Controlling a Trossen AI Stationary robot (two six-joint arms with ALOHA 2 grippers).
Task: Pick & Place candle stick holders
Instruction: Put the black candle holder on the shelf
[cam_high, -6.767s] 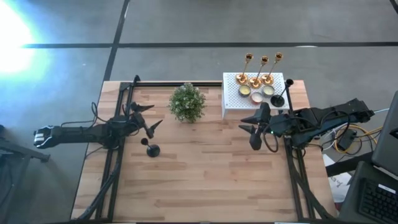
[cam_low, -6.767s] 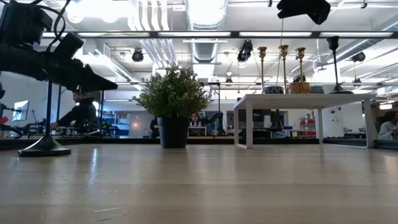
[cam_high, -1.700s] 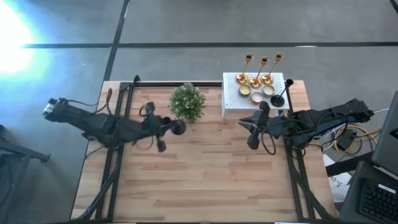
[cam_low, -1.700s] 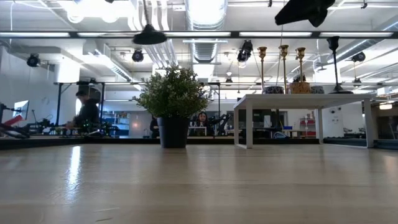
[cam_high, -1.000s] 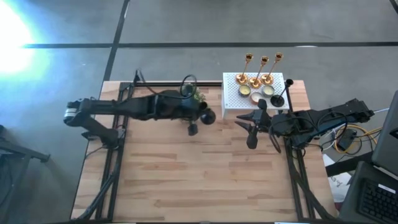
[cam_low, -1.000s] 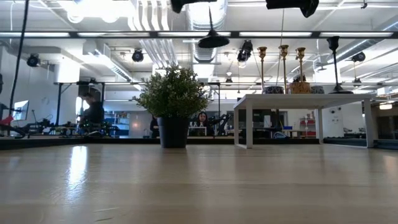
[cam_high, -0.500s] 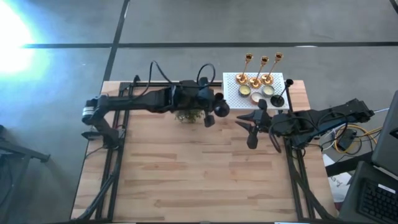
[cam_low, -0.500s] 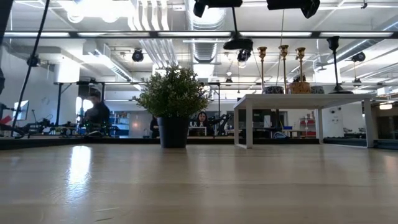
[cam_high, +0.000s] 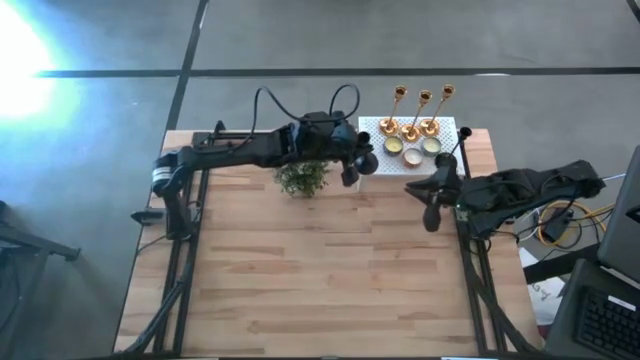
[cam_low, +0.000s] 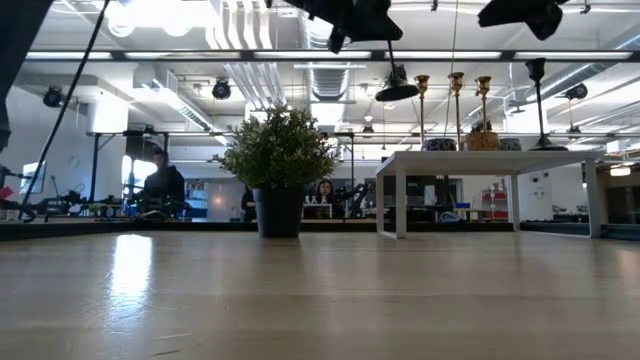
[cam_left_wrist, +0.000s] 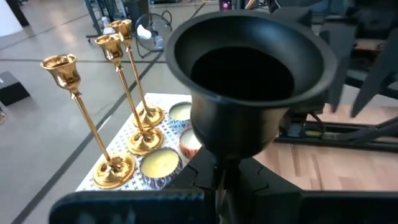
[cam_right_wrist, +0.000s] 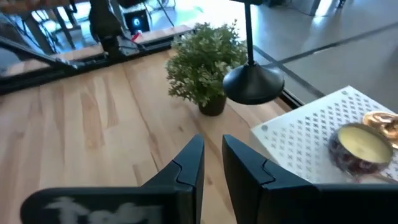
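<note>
A black candle stick holder (cam_high: 364, 160) hangs in the air at the left edge of the white perforated box (cam_high: 372, 132), and my left gripper (cam_high: 347, 172) is shut on it. In the low view its round base (cam_low: 397, 92) is well above the box's top. Three gold holders (cam_high: 410, 130) and a second black one (cam_high: 448, 160) stand on their bases on the box. My right gripper (cam_high: 431, 205) hovers off the box's near right corner. Its fingers (cam_right_wrist: 189, 165) stand a narrow gap apart with nothing between them. My left gripper pinches the holder's thin stem (cam_left_wrist: 219, 174) between its two fingers, just under the cup (cam_left_wrist: 249, 68). The fingers come nearly level from the table's left and lie across the stem. The holder hangs about upright, cup up and base (cam_right_wrist: 253, 84) down, clear of table and box.
A bushy potted plant (cam_high: 300, 182) stands under the left arm, left of the box. Small candle bowls (cam_high: 412, 156) sit on the box among the holders. The near half of the wooden tabletop (cam_high: 320, 280) lies bare. Cables hang off the right edge (cam_high: 560, 225).
My left gripper has carried the black holder toward the table's right and a little toward the far edge, from beside the plant to the box's left edge. The holder stayed upright and clear. My right gripper has drawn back toward the right edge and rolled.
</note>
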